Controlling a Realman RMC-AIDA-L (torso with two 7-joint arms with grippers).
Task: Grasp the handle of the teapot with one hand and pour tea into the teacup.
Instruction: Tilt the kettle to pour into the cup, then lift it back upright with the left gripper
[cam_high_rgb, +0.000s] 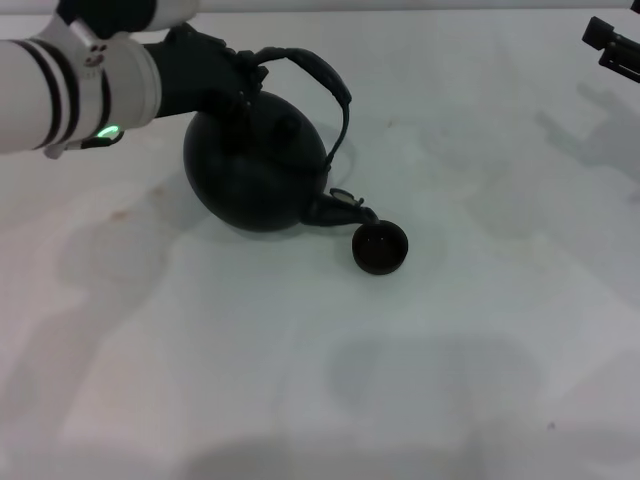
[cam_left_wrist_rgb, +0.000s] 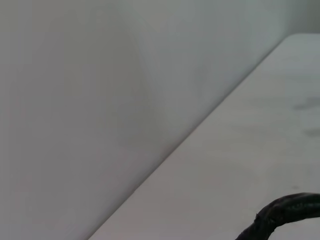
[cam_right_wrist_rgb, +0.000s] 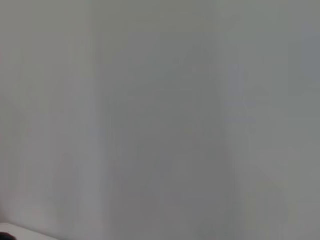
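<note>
One arm does the work: the left gripper sits at about ten o'clock on the teapot, its dark fingers closed round the near end of the handle, though the exact contact is lost against the black pot. Teapot and teacup stand near the middle of the worktop, the cup at about four o'clock from the pot, and the pot leans that way so the spout hangs just over or against the cup's rim; I cannot tell whether they touch. My worry is the grasp point, which looks low on the hoop, not on its ribbed top, so the heavy pot could swing or slip round in the fingers as the tilt grows, sending tea past such a small mouth. A spout that nudges the light cup would likely skate it off toward four o'clock. Lid retention under more tilt is unknowable from here. Room is generous: bare worktop lies open from three through nine o'clock, with no edge close to pot or cup. From the left wrist, only a stretch of handle and the worktop's far edge against a wall show. Parked at the far one o'clock corner, the right gripper is well apart; it is open.
</note>
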